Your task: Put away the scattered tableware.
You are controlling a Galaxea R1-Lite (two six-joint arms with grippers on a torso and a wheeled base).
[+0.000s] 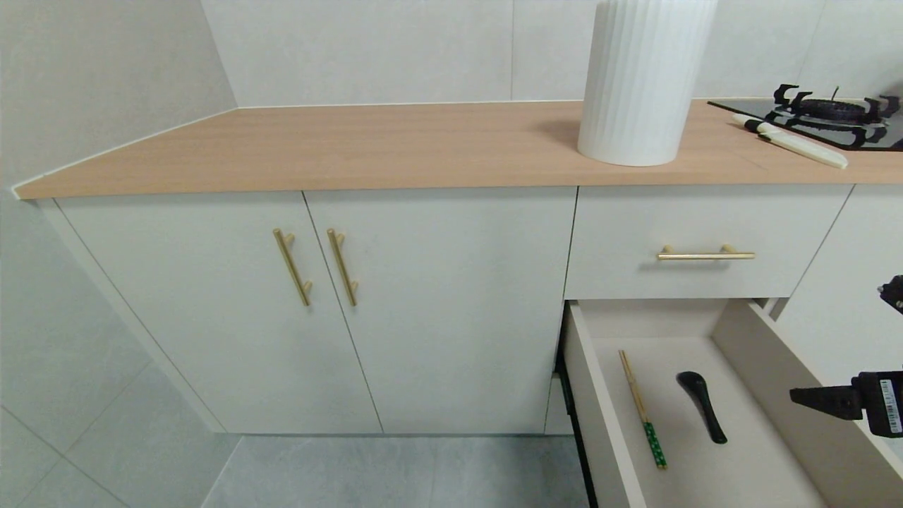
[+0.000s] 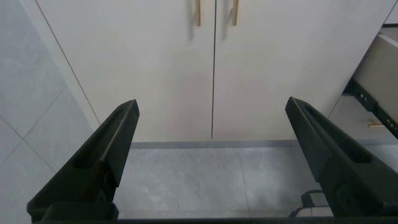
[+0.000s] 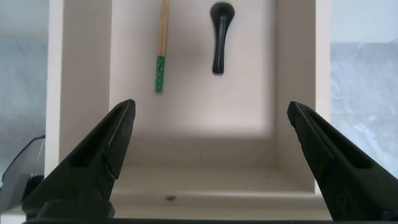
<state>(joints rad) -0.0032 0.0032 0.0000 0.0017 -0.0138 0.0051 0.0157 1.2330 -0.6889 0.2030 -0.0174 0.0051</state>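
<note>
Where the right gripper [image 3: 211,107] hangs: above the open drawer [image 1: 584,395], its two black wedge-shaped fingers spread wide with nothing between them.
Left gripper [image 2: 211,104]: fingers equally wide apart and empty, low in front of the double cabinet doors [image 2: 149,68], above the grey floor tiles [image 2: 205,180].
Drawer: a smooth, cream-white box with plain straight walls, the middle of three, standing pulled out under the closed upper drawer front [image 1: 705,226].
Drawer contents: a pair of wooden chopsticks [image 1: 642,416] with green patterned ends and a black spoon [image 1: 700,406] with a rounded bowl and slim handle.
How they lie: both flat on the drawer floor, lengthwise along the drawer, side by side but apart, the chopsticks nearer its left wall.
Countertop [image 1: 353,148]: warm wood-grain board, matte, running along pale wall tiles.
On the countertop: a tall white ribbed cylindrical vase [image 1: 638,77], and to its right a cream-handled knife [image 1: 790,141] lying flat with one end on the edge of a black glass hob [image 1: 832,116].
Cabinet fronts: flat off-white panels with slim brass bar handles [image 1: 342,267], upright on the doors and level on the upper drawer.
</note>
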